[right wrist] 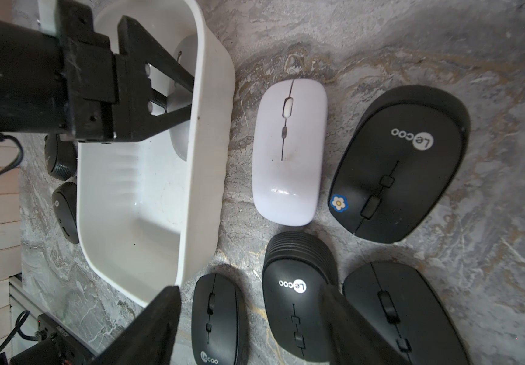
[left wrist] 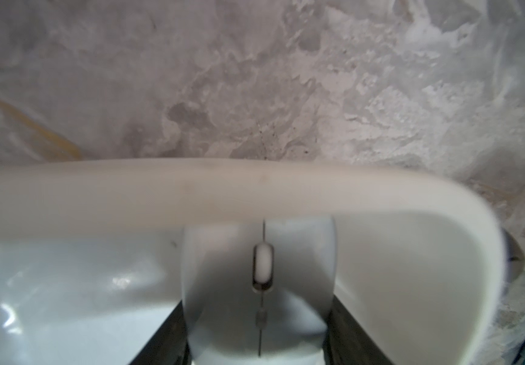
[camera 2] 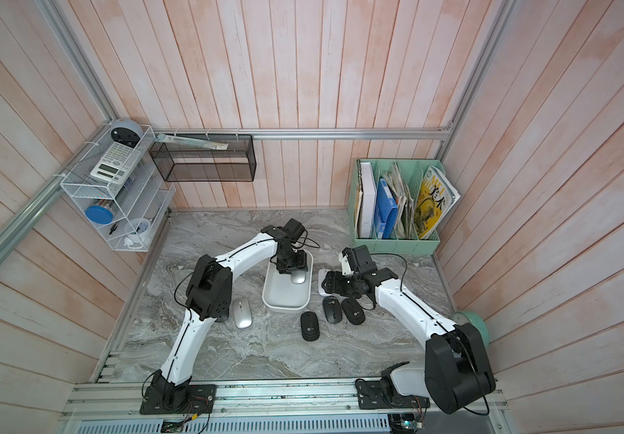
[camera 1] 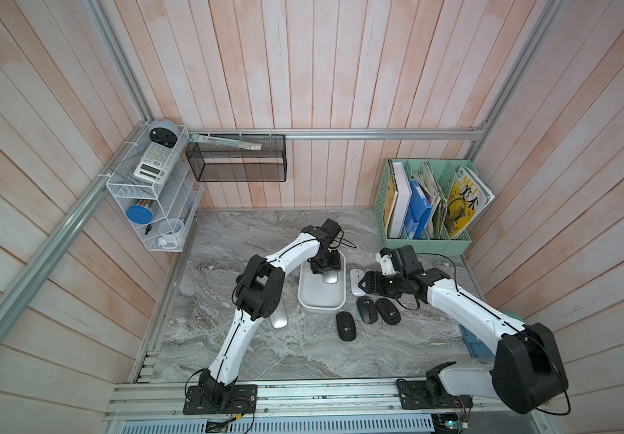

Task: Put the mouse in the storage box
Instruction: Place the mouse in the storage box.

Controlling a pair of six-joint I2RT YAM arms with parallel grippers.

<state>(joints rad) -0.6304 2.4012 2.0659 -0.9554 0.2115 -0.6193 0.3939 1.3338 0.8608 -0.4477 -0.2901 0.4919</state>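
Holding the mouse [left wrist: 299, 259] tight, my left pincer [left wrist: 256, 303] had its two black fingers pressed on the mouse's sides, down inside the storage box [camera 1: 321, 309]. In both top views the mouse sat at the 12 o'clock end of the box, mostly hidden under my left wrist. The left wrist view showed its scroll wheel and the box's end wall close in front of it, which the top views did not show.

My right pincer [right wrist: 248, 290] had its fingers wide apart and held nothing. It hung over the mice lying from 3 to 5 o'clock of the box.

The right wrist view let me read words. A big black mouse [right wrist: 397, 164] said "Lecoo" and wore a little blue sticker with a white flower. A second black mouse [right wrist: 299, 300] and a third black mouse [right wrist: 217, 316] said "Lecoo" too. A fourth black mouse [right wrist: 390, 309] lay beside them. A white mouse [right wrist: 289, 151] lay just beside the box's long wall. In the top views that writing was too small to read, and I could find only three black mice [camera 1: 367, 310] there.

A magazine [camera 1: 464, 203] in the green file organizer [camera 1: 427, 244], at 1 o'clock from the box, showed the letters "MEI".

In a top view a silver mouse [camera 2: 242, 312] lay in full sight at 8 o'clock from the box. In a top view my left arm [camera 1: 258, 289] covered part of that mouse.
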